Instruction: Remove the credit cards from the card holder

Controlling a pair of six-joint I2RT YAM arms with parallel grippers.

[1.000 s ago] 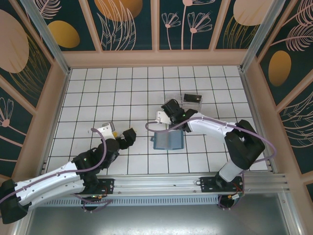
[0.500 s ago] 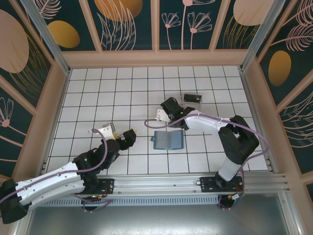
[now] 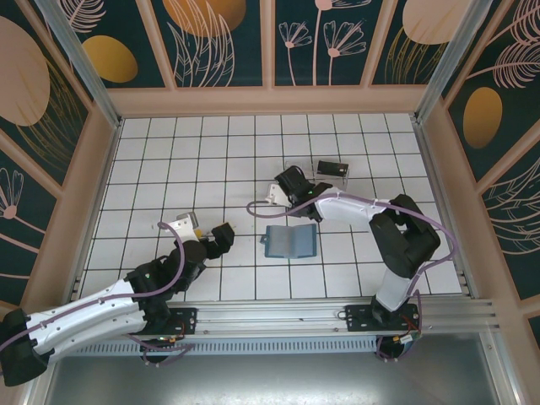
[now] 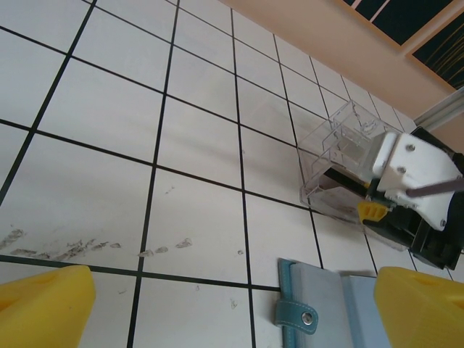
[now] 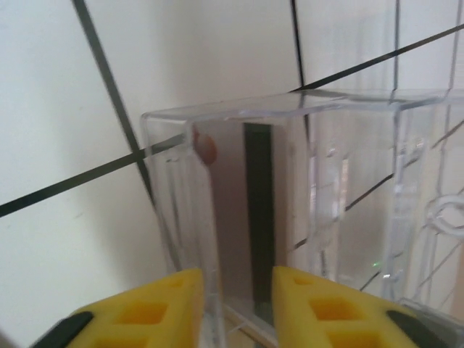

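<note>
- The right end effector point(image 5: 235, 290) had swung off the card holder point(image 3: 289, 240) over to the clear box point(image 5: 304, 188), and its jaws had just cracked apart a bit.
- Looked like a card drop-off to me; a dark-striped card point(image 5: 259, 217) sat inside the box.
- The card holder lay flat on the table point(image 3: 169, 169), just nearer than the box.
- The left end effector point(image 4: 232, 297) hung wide apart, empty, beside the holder.

My left arm point(image 3: 84, 312) and right arm point(image 3: 346, 207) show white shells with black joints. Purple cables point(image 3: 180, 249) trail both; the right claw point(image 5: 235, 308) has yellow fingers point(image 5: 322, 312).
</note>
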